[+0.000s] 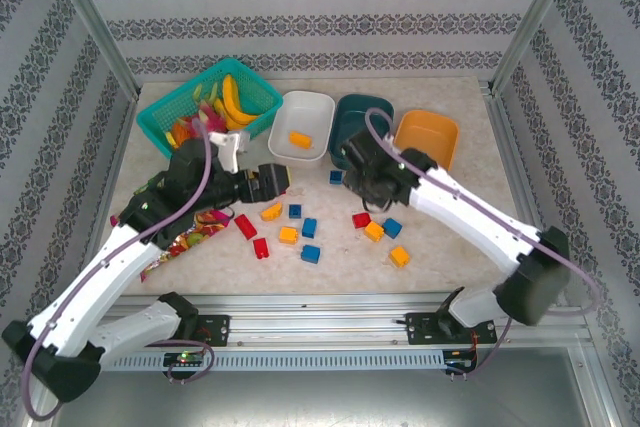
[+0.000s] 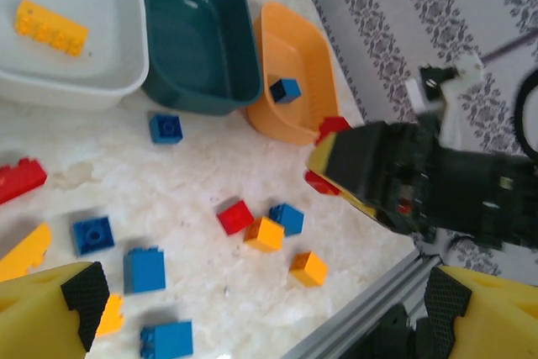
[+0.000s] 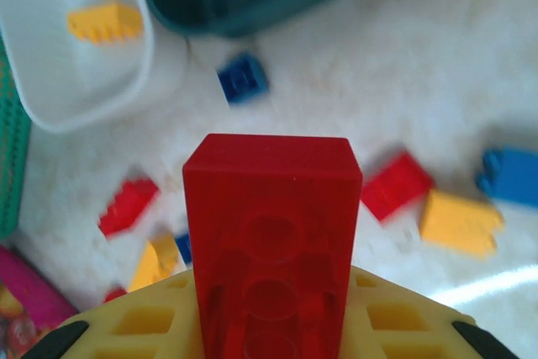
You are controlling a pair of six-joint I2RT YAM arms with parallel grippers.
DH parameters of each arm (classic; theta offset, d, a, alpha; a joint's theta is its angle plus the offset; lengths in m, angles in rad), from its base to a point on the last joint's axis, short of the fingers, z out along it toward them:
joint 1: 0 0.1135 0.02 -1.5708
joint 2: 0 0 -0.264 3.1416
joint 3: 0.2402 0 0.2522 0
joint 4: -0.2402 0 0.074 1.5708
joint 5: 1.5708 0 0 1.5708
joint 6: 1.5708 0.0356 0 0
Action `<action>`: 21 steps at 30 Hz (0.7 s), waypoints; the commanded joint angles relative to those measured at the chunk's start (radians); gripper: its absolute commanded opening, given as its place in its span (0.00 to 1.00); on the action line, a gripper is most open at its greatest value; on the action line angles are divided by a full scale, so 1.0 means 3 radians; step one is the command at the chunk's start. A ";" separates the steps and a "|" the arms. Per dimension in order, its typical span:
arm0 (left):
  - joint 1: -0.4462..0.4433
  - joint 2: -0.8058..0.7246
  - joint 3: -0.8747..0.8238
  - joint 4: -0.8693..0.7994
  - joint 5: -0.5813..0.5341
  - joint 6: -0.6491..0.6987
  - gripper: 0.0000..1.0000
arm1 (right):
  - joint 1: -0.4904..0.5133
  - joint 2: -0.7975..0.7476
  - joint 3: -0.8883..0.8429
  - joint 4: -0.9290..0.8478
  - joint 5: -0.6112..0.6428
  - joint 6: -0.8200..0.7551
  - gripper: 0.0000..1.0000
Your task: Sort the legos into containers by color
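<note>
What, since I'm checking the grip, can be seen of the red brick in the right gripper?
The red brick is glossy, slightly translucent plastic, a chunky block; round tubes show through its near face. It stands upright, clamped between the yellow fingers of the right gripper, above the table and the loose bricks.

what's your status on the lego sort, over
Left tool open over loose legos. Right tool shut on red lego, off the table. One yellow lego in white tub.

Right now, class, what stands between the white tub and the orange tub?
The dark teal tub stands between the white tub and the orange tub, in one row; the top view shows it clearly.
</note>
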 commanded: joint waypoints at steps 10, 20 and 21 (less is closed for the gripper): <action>0.0403 0.0989 0.0593 0.0131 -0.0148 -0.0104 0.99 | -0.1080 0.2466 0.2162 -0.0201 -0.0754 -0.1391 0.28; 0.0465 0.1119 0.0536 0.0026 -0.0313 -0.0083 0.98 | -0.1281 0.3505 0.3302 -0.0741 -0.1000 -0.1441 0.46; 0.0466 0.1104 0.0517 0.0014 -0.0324 -0.0083 0.98 | -0.1282 0.3488 0.3303 -0.0736 -0.1000 -0.1445 0.51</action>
